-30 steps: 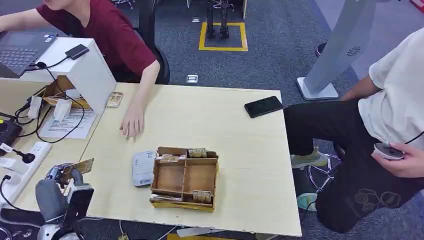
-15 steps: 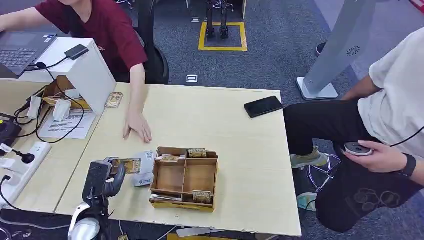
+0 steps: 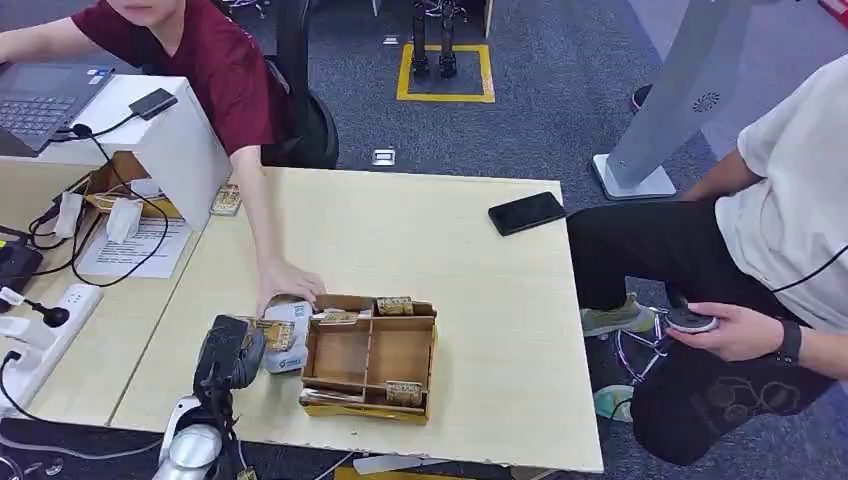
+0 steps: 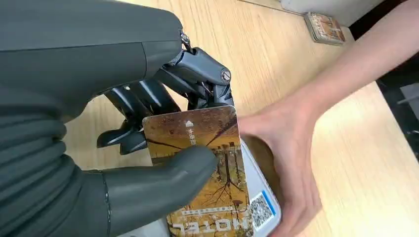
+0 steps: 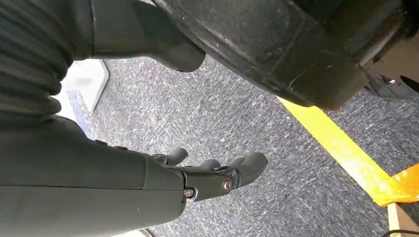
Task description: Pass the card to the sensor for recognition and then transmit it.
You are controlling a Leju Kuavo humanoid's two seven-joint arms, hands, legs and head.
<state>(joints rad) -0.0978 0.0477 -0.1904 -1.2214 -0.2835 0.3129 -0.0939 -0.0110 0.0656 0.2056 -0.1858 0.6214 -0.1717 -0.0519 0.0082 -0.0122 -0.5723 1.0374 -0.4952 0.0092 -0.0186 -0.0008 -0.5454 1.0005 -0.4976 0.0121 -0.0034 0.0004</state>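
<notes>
Left hand (image 3: 236, 352), 1 card (image 4: 207, 163), now nearer sensor (image 3: 290, 330)

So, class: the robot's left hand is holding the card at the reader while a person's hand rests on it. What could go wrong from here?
1. The left hand grips the card with thumb and fingers on its faces; it could slip.
2. The person's hand on the white sensor might be bumped.
3. The card could catch the wooden tray alongside.
</notes>
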